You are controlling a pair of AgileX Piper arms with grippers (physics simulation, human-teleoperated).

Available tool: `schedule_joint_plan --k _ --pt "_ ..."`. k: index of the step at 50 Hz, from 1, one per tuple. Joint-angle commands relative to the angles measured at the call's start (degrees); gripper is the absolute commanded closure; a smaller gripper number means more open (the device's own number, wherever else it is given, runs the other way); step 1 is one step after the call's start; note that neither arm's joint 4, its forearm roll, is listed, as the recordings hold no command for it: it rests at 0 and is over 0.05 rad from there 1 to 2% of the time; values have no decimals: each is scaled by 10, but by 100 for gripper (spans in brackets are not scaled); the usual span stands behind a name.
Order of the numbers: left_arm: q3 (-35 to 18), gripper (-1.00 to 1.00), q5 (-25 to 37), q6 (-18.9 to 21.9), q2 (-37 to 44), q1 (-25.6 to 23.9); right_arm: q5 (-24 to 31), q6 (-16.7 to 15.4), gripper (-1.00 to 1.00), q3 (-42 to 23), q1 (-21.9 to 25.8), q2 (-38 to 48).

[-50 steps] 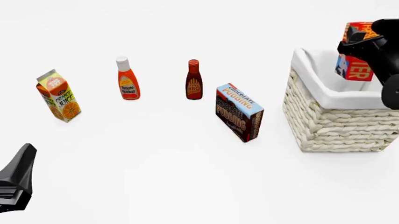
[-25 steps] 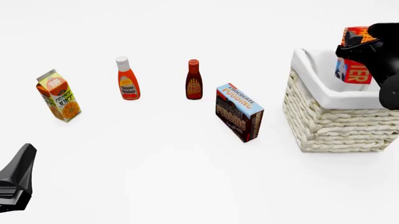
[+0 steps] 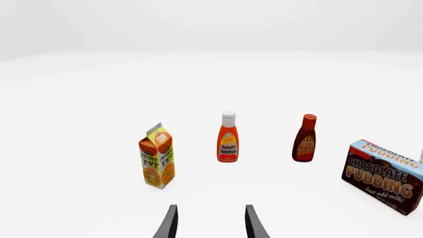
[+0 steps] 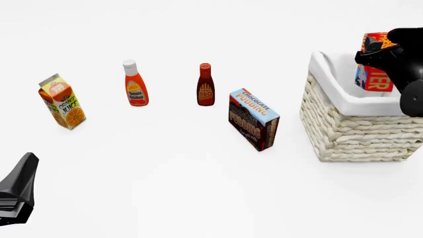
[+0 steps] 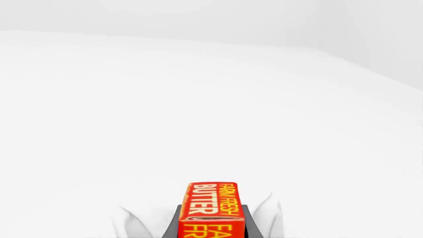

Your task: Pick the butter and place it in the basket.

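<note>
The butter (image 4: 375,79), a small red-orange box with a blue side panel, hangs upright over the opening of the cream wicker basket (image 4: 357,131) at the far right. My right gripper (image 4: 383,57) is shut on the butter and partly covers it. In the right wrist view the butter (image 5: 213,208) sits between the dark fingers, with the white cloth lining (image 5: 274,218) below. My left gripper (image 3: 210,223) is open and empty, low at the front left, and also shows in the front view (image 4: 17,191).
An orange juice carton (image 4: 61,101), a tomato ketchup bottle (image 4: 134,84), a BBQ sauce bottle (image 4: 205,85) and a chocolate pudding box (image 4: 253,119) stand in a row left of the basket.
My right gripper has lowered the butter slightly toward the basket opening, and it still covers about as much of the box. The left arm has not moved.
</note>
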Motion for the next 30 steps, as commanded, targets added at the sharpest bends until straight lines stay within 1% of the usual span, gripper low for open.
schedule_joint_plan --k 1,30 --pt "0 -100 0 0 0 0 -3 7 100 -9 -2 1" --pt "0 -100 0 0 0 0 -4 0 100 -17 -4 21"
